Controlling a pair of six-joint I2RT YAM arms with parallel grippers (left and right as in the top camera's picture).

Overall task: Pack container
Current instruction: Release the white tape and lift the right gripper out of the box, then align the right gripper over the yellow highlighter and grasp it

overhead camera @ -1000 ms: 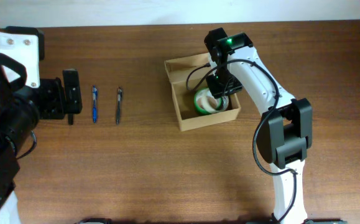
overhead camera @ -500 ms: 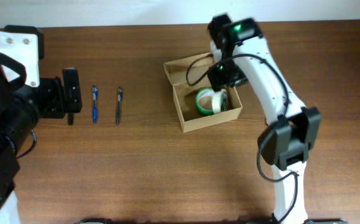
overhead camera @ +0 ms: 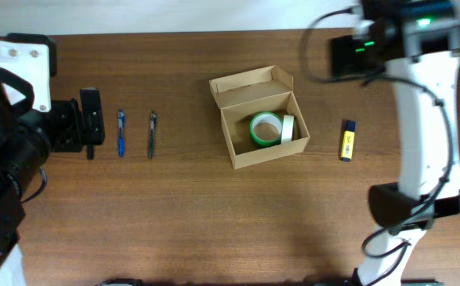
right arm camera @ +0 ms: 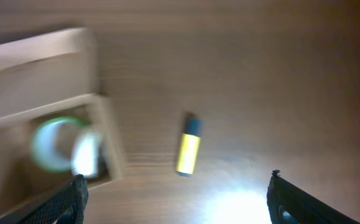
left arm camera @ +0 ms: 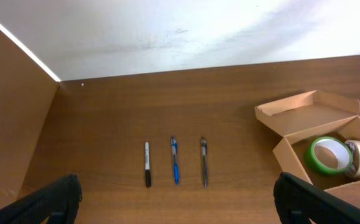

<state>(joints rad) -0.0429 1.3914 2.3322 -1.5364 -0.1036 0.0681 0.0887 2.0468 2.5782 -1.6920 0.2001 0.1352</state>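
while both arms hang clear of it, the one cardboard box (overhead camera: pixel 265 153) sits near the middle of the wooden bench (overhead camera: pixel 174 206). it is plain brown and rectangular, and its flap lid (overhead camera: pixel 249 83) is thrown open. two tape rolls lie side by side inside it, a green roll (overhead camera: pixel 264 129) and a cream roll (overhead camera: pixel 287 129). one stubby yellow highlighter (overhead camera: pixel 346 141) with a blue cap lies apart on the box's right. three slim sticks lie in a row to its left: a marker (left arm camera: pixel 147 172), a blue pen (left arm camera: pixel 175 168) and a dark pen (left arm camera: pixel 204 170). the left claw (left arm camera: pixel 176 205) is spread wide and empty. the right claw (right arm camera: pixel 175 199) is released too, with nothing between its fingers.
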